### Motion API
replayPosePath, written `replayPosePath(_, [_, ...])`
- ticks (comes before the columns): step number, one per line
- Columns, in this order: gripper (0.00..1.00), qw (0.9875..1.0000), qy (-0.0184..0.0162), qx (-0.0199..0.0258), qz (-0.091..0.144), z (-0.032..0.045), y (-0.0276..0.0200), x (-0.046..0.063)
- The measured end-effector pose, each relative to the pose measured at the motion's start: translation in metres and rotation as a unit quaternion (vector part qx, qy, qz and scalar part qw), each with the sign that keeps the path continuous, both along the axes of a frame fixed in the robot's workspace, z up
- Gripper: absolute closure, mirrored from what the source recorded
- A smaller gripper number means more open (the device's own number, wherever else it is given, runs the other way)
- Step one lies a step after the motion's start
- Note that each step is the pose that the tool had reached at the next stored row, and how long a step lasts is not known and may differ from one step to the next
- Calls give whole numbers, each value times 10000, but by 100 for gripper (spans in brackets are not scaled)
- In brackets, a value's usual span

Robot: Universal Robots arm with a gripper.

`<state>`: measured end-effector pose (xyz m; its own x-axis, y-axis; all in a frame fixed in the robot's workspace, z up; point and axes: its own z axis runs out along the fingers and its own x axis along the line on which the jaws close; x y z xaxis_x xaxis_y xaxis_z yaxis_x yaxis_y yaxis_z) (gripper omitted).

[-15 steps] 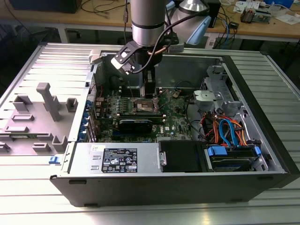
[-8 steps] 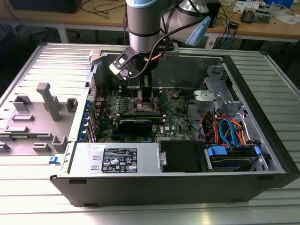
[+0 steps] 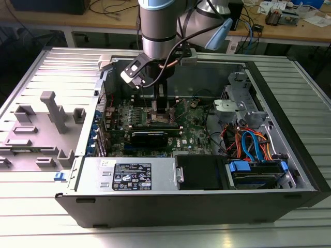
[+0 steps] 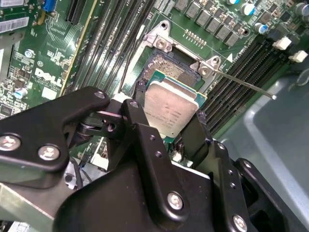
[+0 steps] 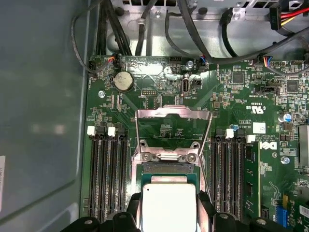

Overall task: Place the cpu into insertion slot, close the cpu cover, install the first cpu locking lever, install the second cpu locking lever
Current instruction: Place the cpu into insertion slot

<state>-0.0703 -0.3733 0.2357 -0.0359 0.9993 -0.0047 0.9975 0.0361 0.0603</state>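
Observation:
My gripper (image 3: pixel 158 110) reaches down into the open computer case and is shut on the cpu (image 4: pixel 171 108), a small square chip with a silvery top (image 5: pixel 169 207). Black fingers (image 4: pixel 137 118) press on two opposite edges of it. The cpu hangs over the insertion slot (image 4: pixel 166 67), covering part of it; the slot's pin field shows beyond the chip. Whether the chip touches the slot I cannot tell. The cpu cover (image 5: pixel 174 113), a thin silvery frame, is swung open away from the slot. Both thin locking levers (image 5: pixel 136 137) (image 4: pixel 246 84) stand unlatched.
Memory slots (image 5: pixel 106 169) flank the socket on both sides. A long black card (image 3: pixel 150 137) lies just in front of the gripper. A power supply (image 3: pixel 129 175), a drive bay with coloured cables (image 3: pixel 248 147), and a grey fixture (image 3: pixel 51 113) on the exterior view's left surround the board.

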Motion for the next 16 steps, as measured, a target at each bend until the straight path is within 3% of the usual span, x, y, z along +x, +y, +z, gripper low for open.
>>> replayPosePath(2, [45,10000,0,-29,0,-62,11,-10])
replayPosePath(8, [45,10000,0,-37,0,-199,26,-15])
replayPosePath(11, [45,10000,0,-59,0,-243,26,-15])
replayPosePath(16, [45,10000,0,-68,-59,-253,26,-15])
